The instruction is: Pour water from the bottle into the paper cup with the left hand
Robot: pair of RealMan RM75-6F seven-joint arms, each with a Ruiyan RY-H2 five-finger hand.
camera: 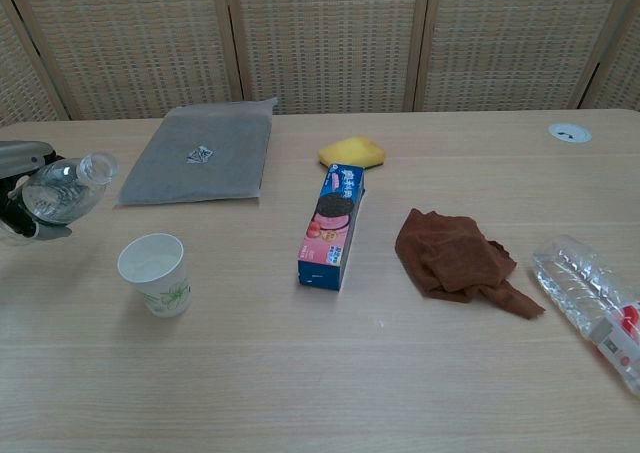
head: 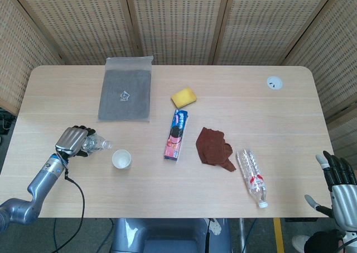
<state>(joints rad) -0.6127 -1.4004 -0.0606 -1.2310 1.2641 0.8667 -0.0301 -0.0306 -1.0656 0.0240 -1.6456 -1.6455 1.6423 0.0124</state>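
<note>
A light wooden table (head: 279,130) is seen from above and from the front. At its left edge, the left hand (head: 71,141) is wrapped around a clear water bottle (camera: 62,190), which is held above the tabletop and tilted with its open neck raised and pointed toward the table's centre. The silver forearm is bent back toward the near-left corner. A white paper cup (camera: 153,274) with a green print is set upright on the table, just right of the bottle's mouth and nearer the front edge, apart from the bottle. The right hand (head: 338,181) is held beyond the near-right corner of the table, its dark fingers spread and nothing in its grasp.

A grey padded envelope (head: 125,95) is laid flat at the back left. A yellow sponge (head: 183,97), a blue biscuit box (camera: 333,225) and a crumpled brown cloth (camera: 458,257) are placed around the middle. A second plastic bottle (head: 251,176) with a red label is laid on its side near the front right.
</note>
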